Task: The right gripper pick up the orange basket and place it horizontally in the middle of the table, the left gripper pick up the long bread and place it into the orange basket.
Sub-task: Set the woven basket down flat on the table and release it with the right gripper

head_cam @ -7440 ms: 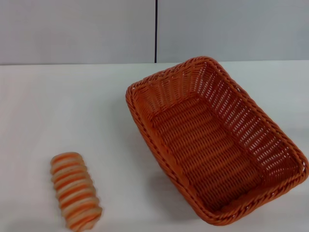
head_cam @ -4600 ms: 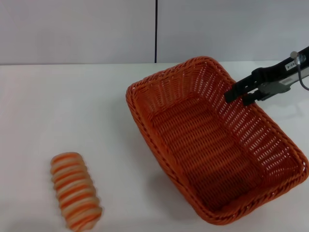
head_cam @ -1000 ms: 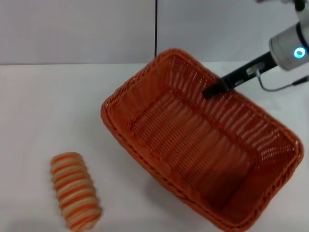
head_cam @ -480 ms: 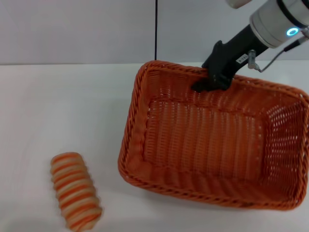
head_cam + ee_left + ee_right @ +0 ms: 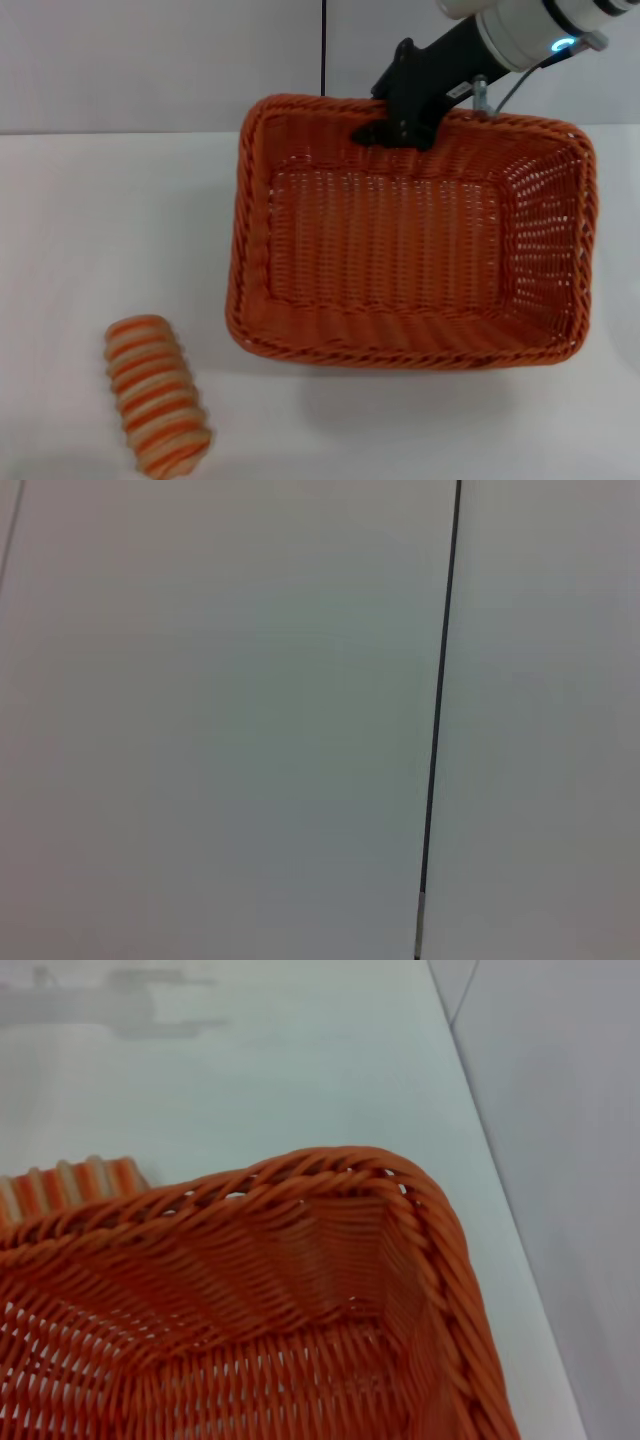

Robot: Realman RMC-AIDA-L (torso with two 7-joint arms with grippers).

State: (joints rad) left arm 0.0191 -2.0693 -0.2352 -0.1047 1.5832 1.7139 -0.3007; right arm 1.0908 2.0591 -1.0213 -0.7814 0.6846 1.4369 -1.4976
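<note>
Table (image 5: 90, 220) white, carrying the bread. Orange basket (image 5: 400, 250) is held above mid-table toward the rear, long axis now running side to side across the table. Right end effector (image 5: 392, 130) is clamped on the basket's far long rim, arm reaching in from the rear right. Long bread (image 5: 157, 395) lies well apart from the basket, off its near-left corner, long axis roughly front to back. Left end effector not visible; by its side, the nearer one to the bread.

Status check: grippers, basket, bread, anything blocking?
Right gripper shut on orange basket, gripping its far rim, long side across the table. Left gripper not in view. Long bread untouched, front-left. Nothing in the way.
</note>
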